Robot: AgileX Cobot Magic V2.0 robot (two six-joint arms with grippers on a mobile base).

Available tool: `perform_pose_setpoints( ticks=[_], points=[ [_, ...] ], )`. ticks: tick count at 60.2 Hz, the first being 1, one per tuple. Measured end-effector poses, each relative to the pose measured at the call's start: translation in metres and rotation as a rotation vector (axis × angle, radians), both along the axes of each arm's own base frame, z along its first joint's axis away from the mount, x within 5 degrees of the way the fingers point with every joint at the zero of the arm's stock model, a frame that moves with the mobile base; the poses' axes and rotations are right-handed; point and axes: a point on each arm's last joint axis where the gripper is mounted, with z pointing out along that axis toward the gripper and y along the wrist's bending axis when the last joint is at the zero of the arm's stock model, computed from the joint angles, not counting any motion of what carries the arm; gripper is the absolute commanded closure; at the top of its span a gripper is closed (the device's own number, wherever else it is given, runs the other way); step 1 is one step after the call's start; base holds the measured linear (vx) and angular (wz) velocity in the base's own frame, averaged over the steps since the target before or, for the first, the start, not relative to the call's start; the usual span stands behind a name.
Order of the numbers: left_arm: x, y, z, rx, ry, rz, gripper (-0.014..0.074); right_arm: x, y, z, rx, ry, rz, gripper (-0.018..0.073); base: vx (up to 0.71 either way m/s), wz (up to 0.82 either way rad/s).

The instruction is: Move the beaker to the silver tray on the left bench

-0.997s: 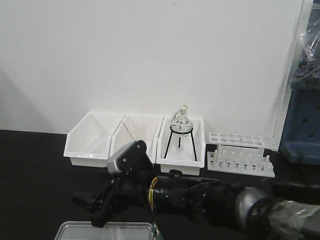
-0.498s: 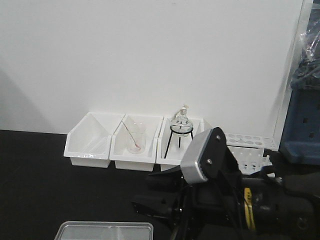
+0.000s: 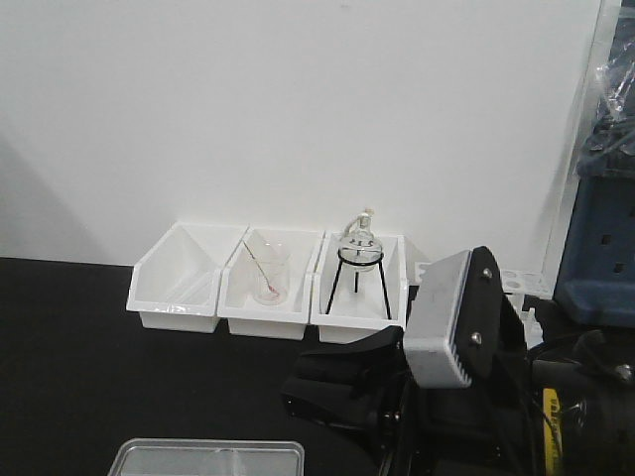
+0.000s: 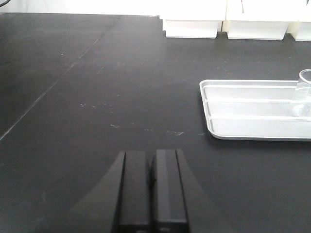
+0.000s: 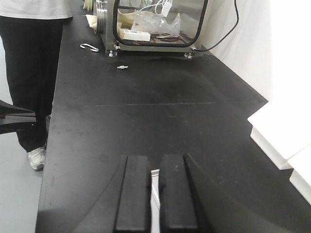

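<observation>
The silver tray [image 4: 252,109] lies on the left bench's black worktop [image 4: 97,97]; its far edge shows at the bottom of the front view [image 3: 206,454]. The clear beaker [image 4: 305,92] stands upright in the tray, cut by the right edge of the left wrist view. My left gripper [image 4: 151,167] is shut and empty, low over the worktop, left of and short of the tray. My right gripper [image 5: 154,167] has its jaws almost together with nothing held. In the front view it [image 3: 298,392] sits right of the tray, pointing left.
Three white bins [image 3: 174,278] line the back wall. One holds a beaker with a stirring rod [image 3: 268,278], another a flask on a tripod [image 3: 359,260]. A person [image 5: 34,73] stands beside the bench, and a glass-fronted box [image 5: 155,24] stands at its far end.
My right arm has swung from over the tray to the right and back, uncovering the middle bin and hiding the test-tube rack.
</observation>
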Motion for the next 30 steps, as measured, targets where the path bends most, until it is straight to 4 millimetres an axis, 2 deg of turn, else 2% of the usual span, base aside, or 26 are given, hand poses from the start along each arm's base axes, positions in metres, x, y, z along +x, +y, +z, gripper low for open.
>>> perform_pose_setpoints(
  ticks=[9, 17, 25, 30],
  points=[
    [0.000, 0.000, 0.000, 0.000, 0.000, 0.000, 0.0595, 0.000, 0.000, 0.000, 0.008, 0.004, -0.004, 0.0405, 0.00, 0.00],
    [0.000, 0.000, 0.000, 0.000, 0.000, 0.000, 0.0595, 0.003, -0.004, 0.007, 0.077, 0.029, -0.058, 0.0466, 0.00, 0.00],
    [0.000, 0.000, 0.000, 0.000, 0.000, 0.000, 0.0595, 0.000, -0.016, 0.027, 0.196, 0.014, -0.182, 0.0578, 0.00, 0.00],
    [0.000, 0.000, 0.000, 0.000, 0.000, 0.000, 0.0595, -0.003, -0.030, 0.044, 0.286, -0.008, -0.313, 0.0576, 0.00, 0.00]
  ],
)
